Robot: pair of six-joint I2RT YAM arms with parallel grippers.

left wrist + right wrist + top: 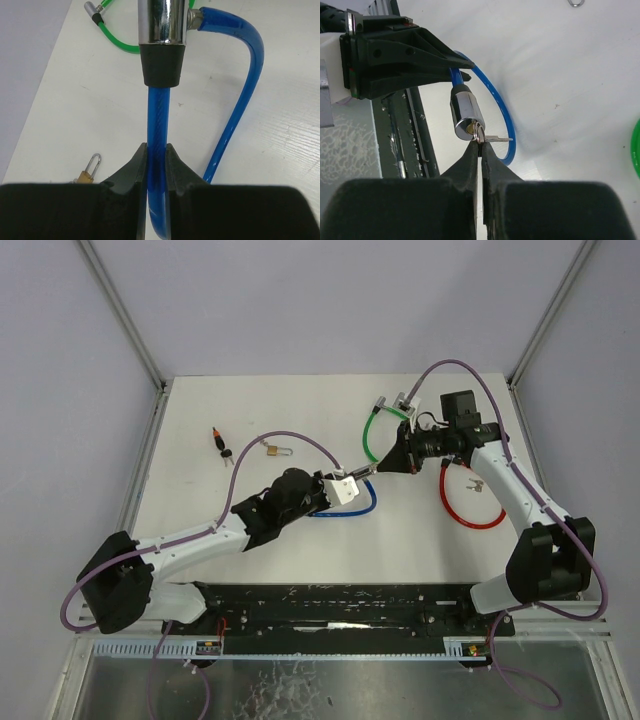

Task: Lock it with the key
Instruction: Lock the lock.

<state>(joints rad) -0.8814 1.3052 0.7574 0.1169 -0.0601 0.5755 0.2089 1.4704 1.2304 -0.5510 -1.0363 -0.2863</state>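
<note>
Gripping the blue cable [155, 115] in my left gripper [156, 152], I have both fingers pressed flat against its sides, so that gripper is clamped on the cable. In the left wrist view the cable runs straight up from my fingertips into a black collar [161, 62] and then into the chrome lock cylinder [162, 22]. From the far end of the cylinder the cable arcs out to one side and curves back down past my fingers.

My right gripper [480, 147] is pinched tight on the key [479, 134], which sits at the brass keyway on the cylinder's end face. I cannot tell how deep the blade goes. A second key [497, 139] on the same ring sticks out sideways, just beside my fingertips.

From above, both grippers meet near the middle of the table [300, 410], with the lock held between them and the blue loop hanging toward the near side.

A green cable lock [370, 435] lies toward the far edge, close to my right arm, and a red cable lock [465, 510] lies under that arm. A small brass padlock [275, 450] rests beyond my left arm. Some loose keys [220, 443] lie farther left, well apart from the blue lock.
</note>
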